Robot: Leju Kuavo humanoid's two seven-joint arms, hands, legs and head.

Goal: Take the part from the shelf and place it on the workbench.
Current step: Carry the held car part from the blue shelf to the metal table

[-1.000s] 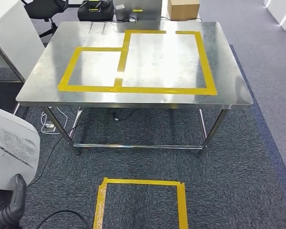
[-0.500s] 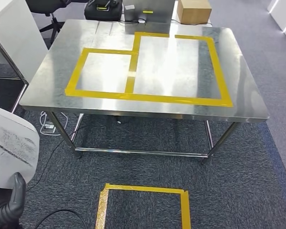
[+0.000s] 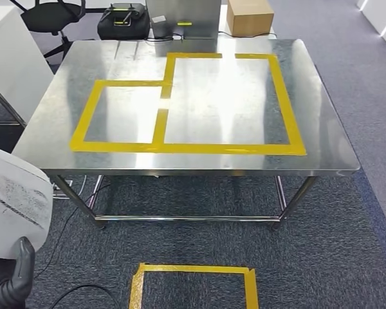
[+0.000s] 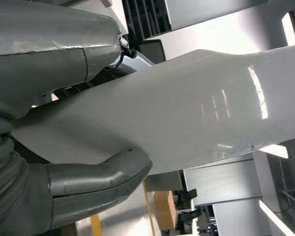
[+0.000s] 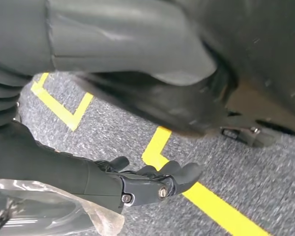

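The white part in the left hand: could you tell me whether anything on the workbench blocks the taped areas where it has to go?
Nothing visible does. The white part is held by the left hand, and the workbench shows bare steel inside the yellow taped rectangles. The cardboard box and black case sit beyond the far edge.
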